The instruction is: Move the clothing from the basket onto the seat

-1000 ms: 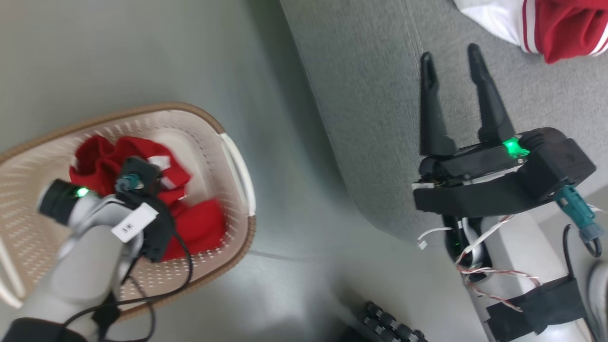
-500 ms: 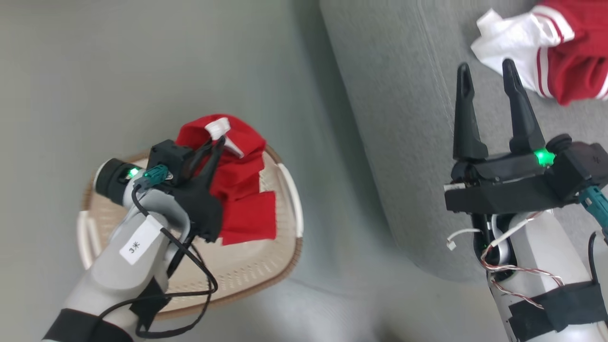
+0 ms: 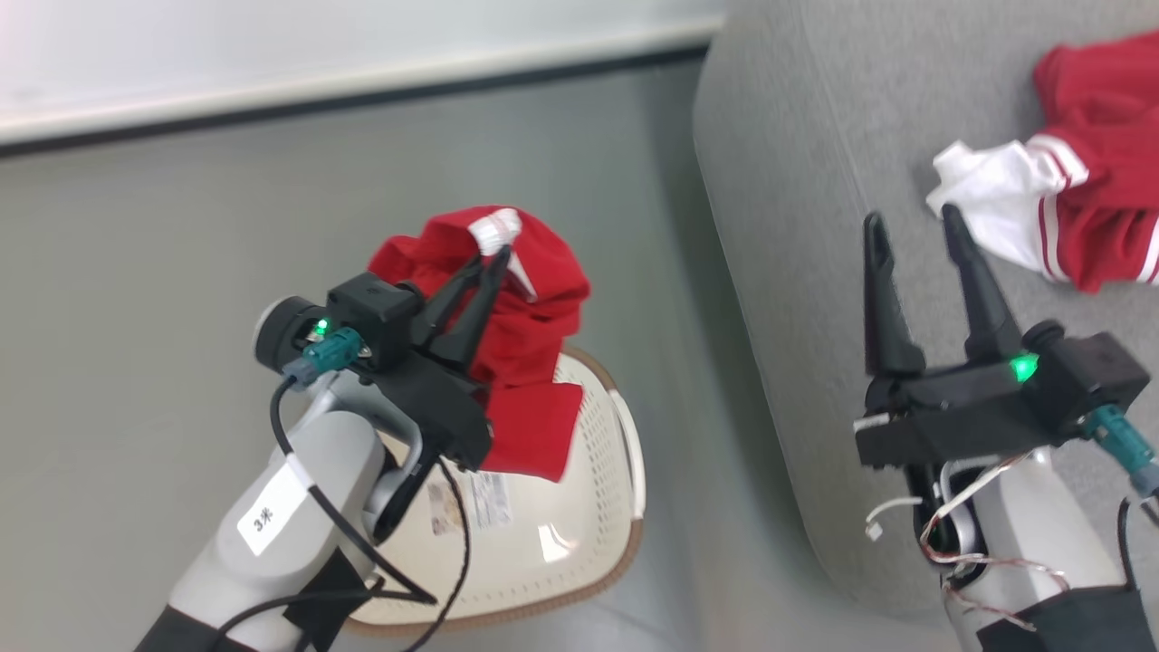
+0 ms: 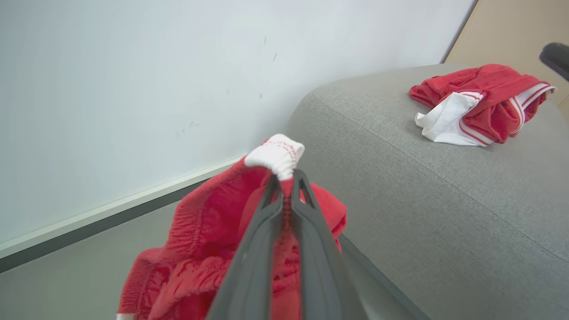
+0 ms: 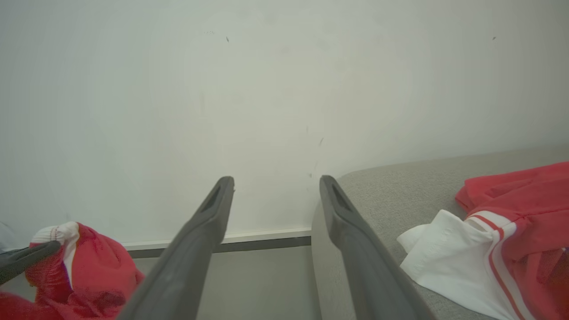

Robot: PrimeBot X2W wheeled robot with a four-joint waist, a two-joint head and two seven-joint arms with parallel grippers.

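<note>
Red plain garment point(image 3: 534, 299) hangs above the basket point(image 3: 598, 435), left gripper point(image 3: 492, 256) pinched tight on it — mid-carry, I'd say. Right gripper point(image 3: 912, 217) gapes empty. The striped garment point(image 3: 1077, 226) lies on the seat point(image 3: 815, 272) beside the basket — next: pass the plain one to the right gripper.

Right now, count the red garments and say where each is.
2. One plain red garment hangs from the left gripper over the basket; the red-and-white garment lies on the seat. More may hide in the basket.
</note>
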